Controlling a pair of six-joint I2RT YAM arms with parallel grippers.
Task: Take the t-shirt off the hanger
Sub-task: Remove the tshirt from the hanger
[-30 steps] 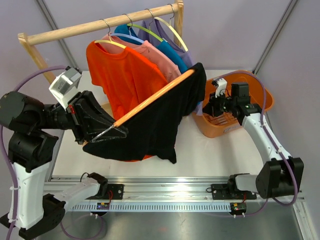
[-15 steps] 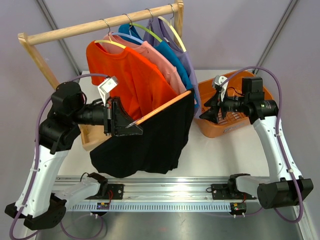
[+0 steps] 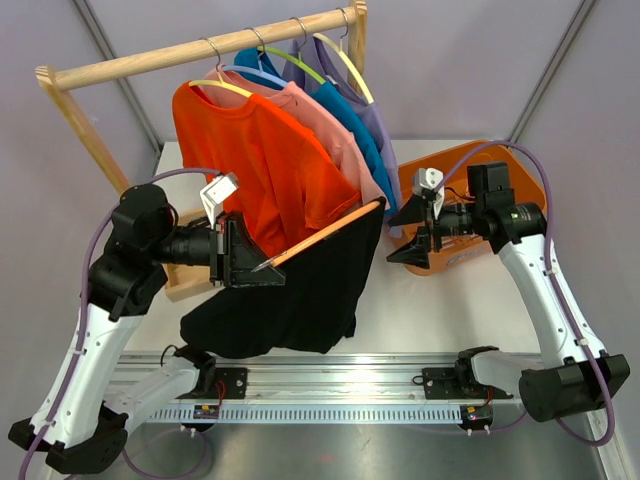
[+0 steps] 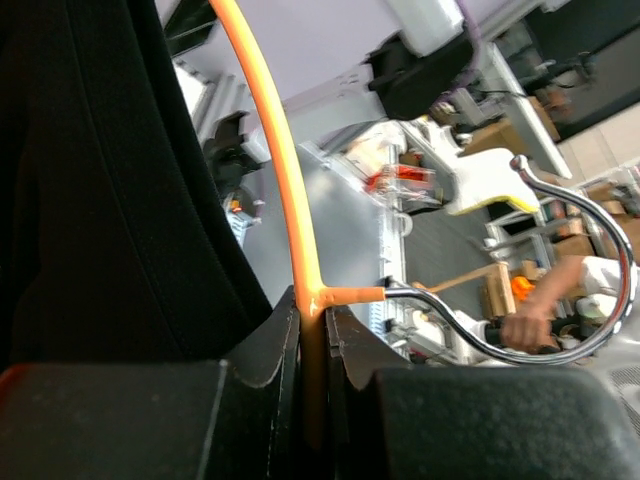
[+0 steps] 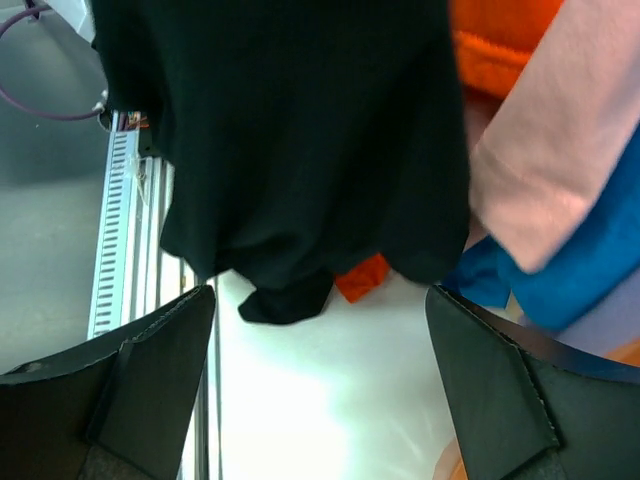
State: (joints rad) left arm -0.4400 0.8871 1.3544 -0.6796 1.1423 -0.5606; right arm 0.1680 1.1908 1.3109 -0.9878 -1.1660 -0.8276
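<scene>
Black t-shirt (image 3: 300, 290) draped over an orange hanger (image 3: 330, 228), off the wooden rack (image 3: 200, 50).
The left pincer (image 4: 312, 330) is clenched on the hanger's neck, just beside its metal hook (image 4: 560, 300). The t-shirt hangs from the bar that slopes away toward the right pincer (image 3: 408, 238). That pincer is released, its jaws wide, close to the shirt's far edge but apart from it. An orange basket (image 3: 525, 185) sits behind it, and the worktop (image 3: 420, 310) lies under both.
</scene>
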